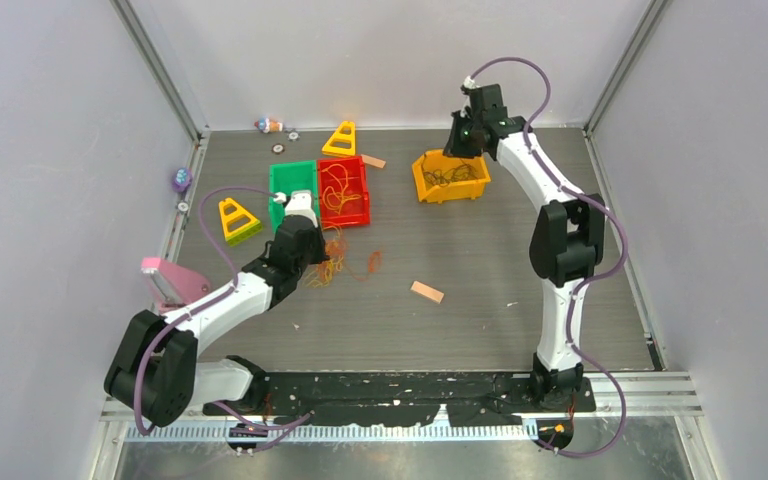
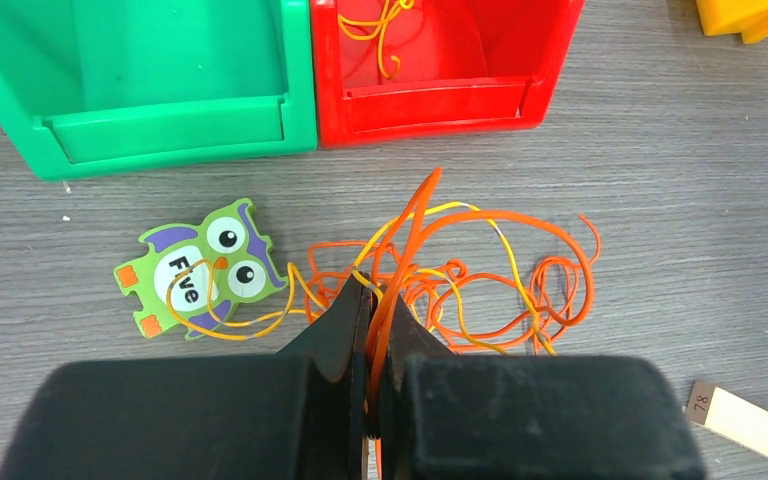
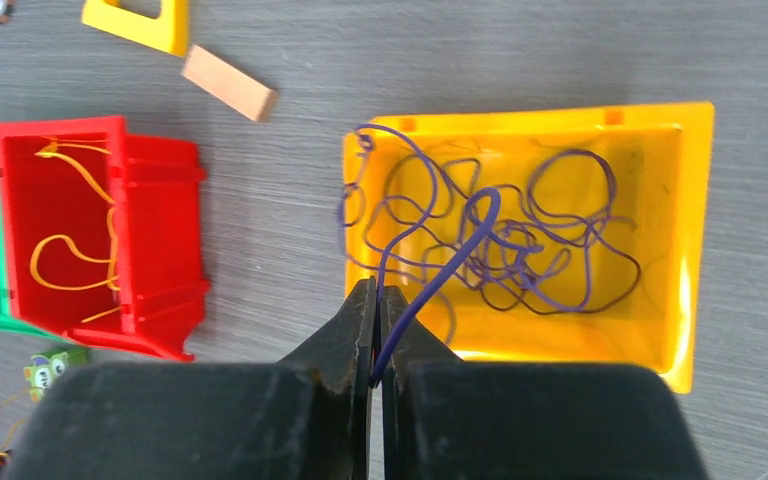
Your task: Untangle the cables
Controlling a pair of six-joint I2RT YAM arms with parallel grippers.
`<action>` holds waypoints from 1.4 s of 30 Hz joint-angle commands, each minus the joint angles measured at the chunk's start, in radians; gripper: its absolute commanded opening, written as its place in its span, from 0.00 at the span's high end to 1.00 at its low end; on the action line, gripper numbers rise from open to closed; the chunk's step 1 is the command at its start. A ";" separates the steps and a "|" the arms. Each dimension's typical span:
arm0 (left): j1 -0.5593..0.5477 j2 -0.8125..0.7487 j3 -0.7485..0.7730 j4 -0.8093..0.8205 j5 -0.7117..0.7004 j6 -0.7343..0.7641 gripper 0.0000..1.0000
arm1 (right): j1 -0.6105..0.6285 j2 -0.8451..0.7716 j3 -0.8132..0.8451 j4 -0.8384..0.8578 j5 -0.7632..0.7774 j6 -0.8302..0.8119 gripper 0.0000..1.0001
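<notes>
The left end effector (image 2: 378,310) is clamped on the thin orange cable (image 2: 415,215) tangled on the desk (image 2: 680,200) at 6 o'clock of the red plastic bin (image 2: 430,100), and the right end effector (image 3: 378,300) on the thin purple cable (image 3: 460,240) in the yellow plastic bin (image 3: 695,230), so knots could be tightened by hard pulling.

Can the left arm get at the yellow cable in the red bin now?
Probably yes: the red bin holding the yellow cable stands open-topped just ahead of the left gripper, nothing standing between. But that gripper is shut on an orange cable, which it must drop first.
</notes>
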 commanded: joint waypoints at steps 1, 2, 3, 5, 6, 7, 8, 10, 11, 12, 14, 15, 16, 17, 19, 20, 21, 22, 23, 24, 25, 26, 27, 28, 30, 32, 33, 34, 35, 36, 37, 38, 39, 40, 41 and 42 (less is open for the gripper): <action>0.004 -0.028 0.002 0.049 -0.002 0.016 1.00 | -0.068 -0.004 -0.085 0.058 -0.034 0.026 0.95; 0.004 -0.027 0.003 0.050 -0.001 0.016 1.00 | -0.074 -0.006 -0.105 0.072 -0.025 0.028 0.95; 0.004 -0.027 0.003 0.051 0.000 0.016 1.00 | -0.085 -0.006 -0.132 0.074 -0.014 0.024 0.94; 0.004 -0.027 0.003 0.052 0.001 0.016 1.00 | -0.089 0.002 -0.160 0.072 0.027 0.008 0.94; 0.004 -0.027 0.003 0.052 0.002 0.016 1.00 | -0.089 0.008 -0.164 0.067 0.046 -0.002 0.94; 0.004 -0.027 0.002 0.052 0.002 0.016 1.00 | -0.087 0.019 -0.169 0.065 0.048 -0.006 0.95; 0.004 -0.027 0.003 0.053 0.003 0.016 1.00 | -0.086 0.026 -0.168 0.060 0.051 -0.012 0.95; 0.004 -0.026 0.003 0.055 0.004 0.017 1.00 | -0.082 0.047 -0.163 0.052 0.056 -0.017 0.94; 0.004 -0.024 0.002 0.055 0.007 0.017 1.00 | -0.079 0.060 -0.156 0.049 0.056 -0.019 0.92; 0.005 -0.022 0.002 0.056 0.011 0.017 1.00 | -0.078 0.066 -0.150 0.038 0.053 -0.020 0.82; 0.004 -0.021 0.002 0.064 0.027 0.021 1.00 | -0.073 0.069 -0.123 0.013 0.044 -0.024 0.52; 0.004 -0.019 0.001 0.070 0.039 0.024 1.00 | -0.064 0.053 -0.115 0.008 0.045 -0.028 0.36; 0.003 -0.020 -0.001 0.078 0.055 0.027 1.00 | -0.059 0.038 -0.116 0.004 0.066 -0.034 0.30; 0.003 -0.021 -0.005 0.092 0.070 0.030 1.00 | -0.049 0.005 -0.120 0.003 0.076 -0.041 0.24; 0.000 -0.024 -0.011 0.110 0.093 0.036 1.00 | -0.039 -0.051 -0.129 0.000 0.090 -0.045 0.20; -0.002 -0.025 -0.012 0.116 0.097 0.039 1.00 | -0.034 -0.070 -0.134 0.000 0.090 -0.045 0.19; -0.004 -0.026 -0.013 0.119 0.103 0.043 1.00 | -0.032 -0.108 -0.148 -0.002 0.092 -0.046 0.17; -0.006 -0.026 -0.011 0.119 0.106 0.046 1.00 | -0.025 -0.126 -0.159 -0.003 0.094 -0.046 0.15; -0.008 -0.026 -0.010 0.120 0.109 0.049 1.00 | -0.021 -0.165 -0.185 -0.002 0.105 -0.048 0.13; -0.010 -0.026 -0.008 0.120 0.113 0.050 1.00 | -0.011 -0.182 -0.213 -0.001 0.113 -0.051 0.11; -0.012 -0.025 -0.008 0.121 0.118 0.050 1.00 | -0.005 -0.216 -0.230 0.000 0.121 -0.054 0.09; -0.013 -0.025 -0.009 0.123 0.123 0.052 1.00 | 0.005 -0.249 -0.259 0.001 0.142 -0.057 0.07; -0.015 -0.026 -0.008 0.124 0.125 0.052 1.00 | 0.011 -0.264 -0.273 0.001 0.166 -0.058 0.03; -0.017 -0.026 -0.007 0.125 0.126 0.053 1.00 | 0.021 -0.293 -0.303 0.002 0.175 -0.059 0.02; -0.020 -0.028 -0.007 0.126 0.130 0.057 1.00 | 0.037 -0.340 -0.349 0.003 0.186 -0.060 0.02; -0.023 -0.029 -0.009 0.134 0.144 0.061 1.00 | 0.070 -0.386 -0.406 0.017 0.181 -0.066 0.01; -0.024 -0.029 -0.010 0.140 0.151 0.063 1.00 | 0.083 -0.400 -0.427 0.039 0.170 -0.077 0.01; -0.024 -0.027 -0.011 0.147 0.160 0.065 1.00 | 0.115 -0.429 -0.474 0.051 0.164 -0.089 0.00; -0.025 -0.026 -0.010 0.150 0.171 0.066 1.00 | 0.147 -0.444 -0.501 0.091 0.130 -0.099 0.00; -0.026 -0.023 -0.007 0.150 0.179 0.068 1.00 | 0.162 -0.474 -0.558 0.115 0.104 -0.115 0.03; -0.026 -0.023 -0.007 0.150 0.184 0.068 1.00 | 0.176 -0.488 -0.592 0.178 0.051 -0.120 0.04; -0.027 -0.021 -0.005 0.150 0.185 0.068 1.00 | 0.204 -0.509 -0.657 0.229 0.003 -0.123 0.06; -0.027 -0.021 -0.005 0.149 0.183 0.068 1.00 | 0.233 -0.517 -0.687 0.284 -0.016 -0.121 0.06; -0.027 -0.021 -0.005 0.149 0.178 0.068 1.00 | 0.249 -0.525 -0.739 0.310 -0.036 -0.109 0.07; -0.026 -0.022 -0.005 0.146 0.173 0.068 1.00 | 0.278 -0.524 -0.759 0.355 -0.042 -0.102 0.07; -0.026 -0.023 -0.005 0.145 0.170 0.068 1.00 | 0.294 -0.516 -0.792 0.374 -0.053 -0.090 0.08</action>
